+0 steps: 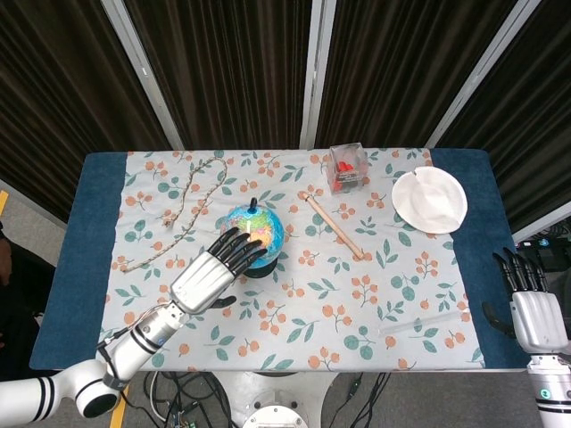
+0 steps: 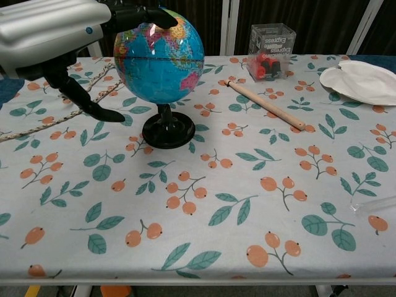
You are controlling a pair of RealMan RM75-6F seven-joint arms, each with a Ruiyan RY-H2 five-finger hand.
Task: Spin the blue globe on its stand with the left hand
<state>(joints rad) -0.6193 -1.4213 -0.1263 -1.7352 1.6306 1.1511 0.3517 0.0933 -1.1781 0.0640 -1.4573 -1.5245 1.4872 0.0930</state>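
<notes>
The blue globe (image 1: 259, 227) (image 2: 162, 59) stands upright on its black stand (image 2: 168, 132) near the middle of the flowered tablecloth. My left hand (image 1: 212, 273) (image 2: 55, 28) reaches in from the front left with its fingers spread, and the fingertips (image 1: 243, 245) lie over the globe's near left top; whether they touch it I cannot tell. It holds nothing. My right hand (image 1: 533, 312) hangs off the table's right front corner, fingers straight and apart, empty.
A wooden stick (image 1: 334, 225) lies right of the globe. A clear box with red pieces (image 1: 346, 168) and a white cloth hat sit at the back right. A rope (image 1: 183, 210) runs along the left. A clear tube (image 1: 421, 321) lies front right.
</notes>
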